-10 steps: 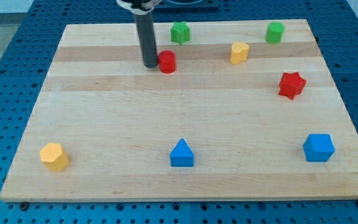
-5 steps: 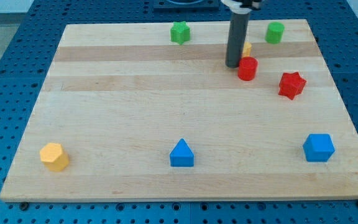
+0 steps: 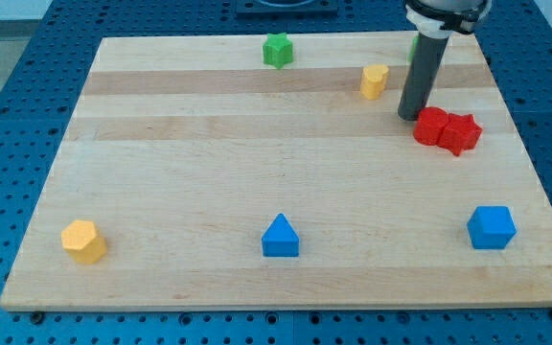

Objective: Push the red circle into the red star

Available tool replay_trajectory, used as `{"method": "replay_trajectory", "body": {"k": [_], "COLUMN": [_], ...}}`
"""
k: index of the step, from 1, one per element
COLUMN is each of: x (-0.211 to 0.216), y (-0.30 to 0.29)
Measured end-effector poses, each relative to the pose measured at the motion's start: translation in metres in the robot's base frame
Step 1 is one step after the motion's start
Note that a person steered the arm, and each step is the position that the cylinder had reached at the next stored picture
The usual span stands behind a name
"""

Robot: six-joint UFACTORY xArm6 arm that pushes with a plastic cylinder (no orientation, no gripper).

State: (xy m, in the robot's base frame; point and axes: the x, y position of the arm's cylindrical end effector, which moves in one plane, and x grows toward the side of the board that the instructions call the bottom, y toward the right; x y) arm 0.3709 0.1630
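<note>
Tip [image 3: 410, 117] of dark rod, holding nothing, touching small red circle block [image 3: 430, 126] at its 10 o'clock. Circle pressed against red star block [image 3: 461, 133]. Risk: further push shoving both toward wooden board's [image 3: 161, 172] 3 o'clock edge.

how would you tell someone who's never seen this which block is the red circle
Go to the wooden board's right side, about a third of the way down from the view's top, where two red blocks touch. The red circle is the left one, round and smooth, with my tip right at its upper left. Its neighbour, the red star, has points.
</note>
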Motion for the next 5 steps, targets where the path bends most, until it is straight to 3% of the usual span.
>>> {"method": "replay_trajectory", "body": {"k": [2,4,5], "x": [-0.038,-0.070,-0.099], "y": [0.005,0.073,0.079]}}
